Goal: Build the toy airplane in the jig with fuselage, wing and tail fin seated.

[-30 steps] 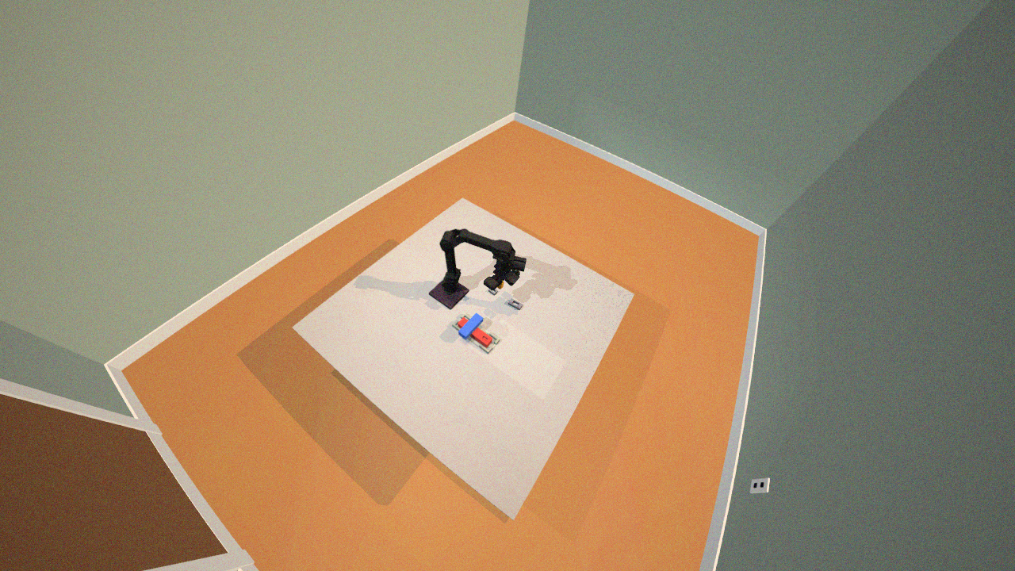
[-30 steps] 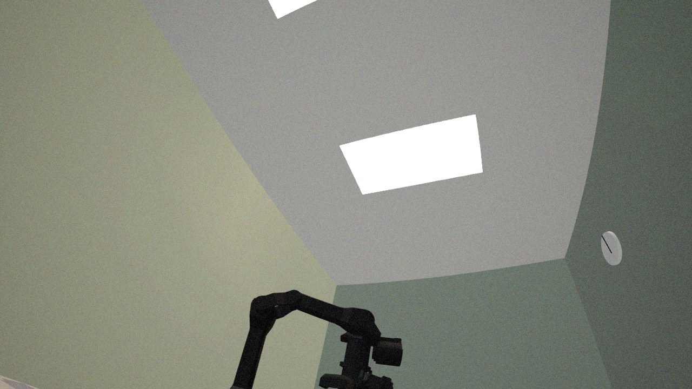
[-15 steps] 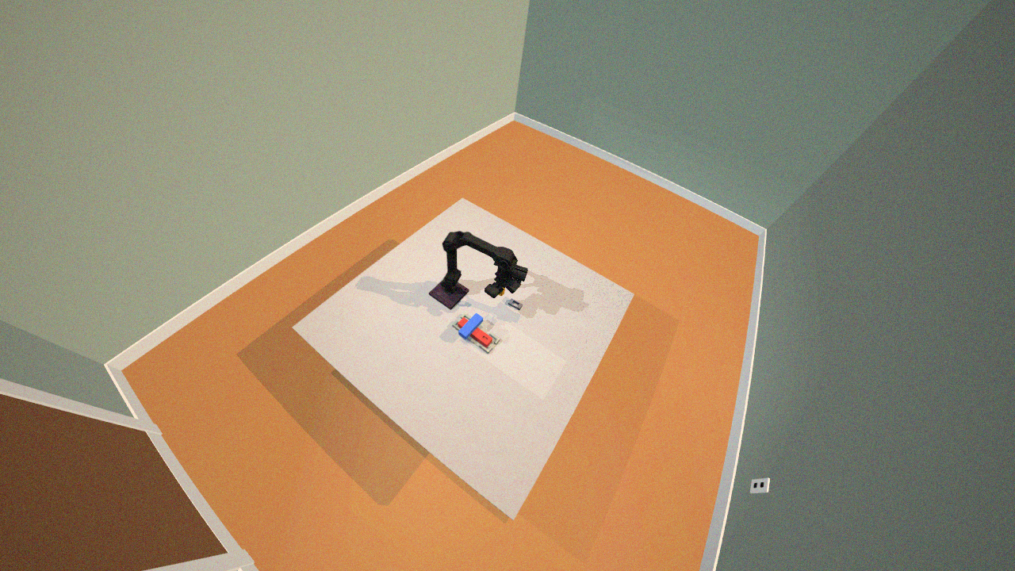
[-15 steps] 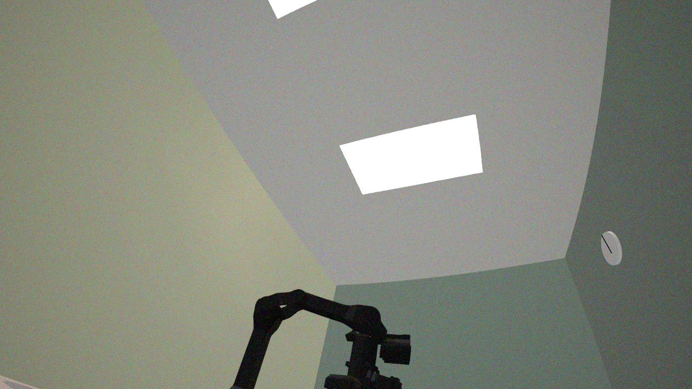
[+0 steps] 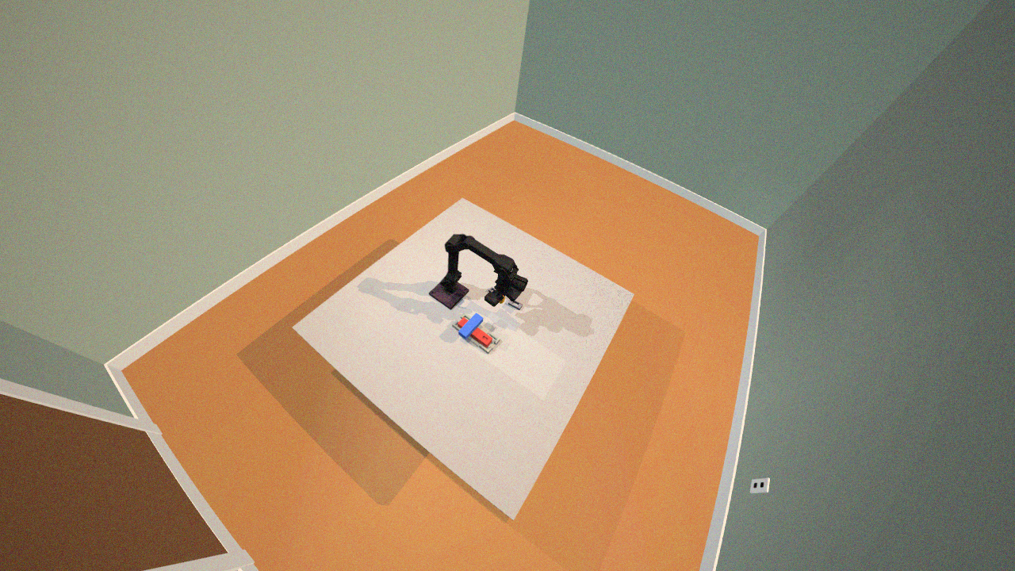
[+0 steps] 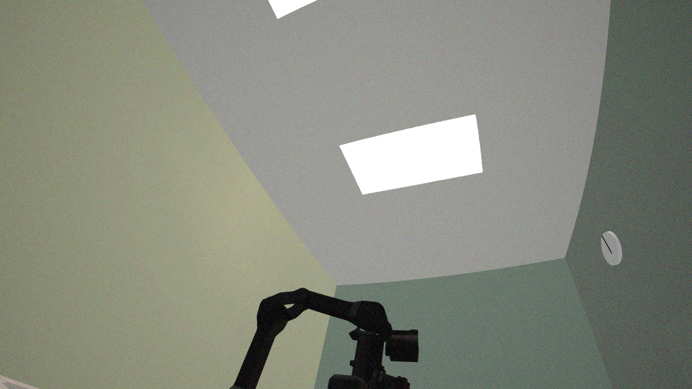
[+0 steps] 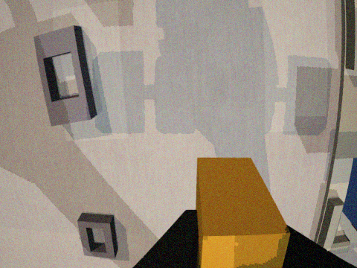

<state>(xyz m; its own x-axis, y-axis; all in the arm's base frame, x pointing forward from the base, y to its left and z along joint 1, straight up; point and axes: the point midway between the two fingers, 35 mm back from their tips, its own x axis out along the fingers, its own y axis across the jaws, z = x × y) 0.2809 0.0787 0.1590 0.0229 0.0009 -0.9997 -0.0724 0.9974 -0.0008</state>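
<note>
The tail fin (image 5: 501, 299) (image 7: 238, 201), a yellow-orange block, is held above the table, well away from the fuselage. The fuselage (image 5: 484, 339), a long red piece, lies lengthwise in the jig's cradle (image 5: 489, 350) (image 7: 329, 219), a pale grey frame with raised sides; its tail socket shows as a dark slot. The wing (image 5: 471, 326) (image 7: 351, 193), a plain blue bar, lies crosswise on top of the fuselage.

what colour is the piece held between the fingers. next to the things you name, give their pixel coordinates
Orange-yellow; the held piece (image 5: 501, 299) (image 7: 238, 197) shows best in the wrist view.
</note>
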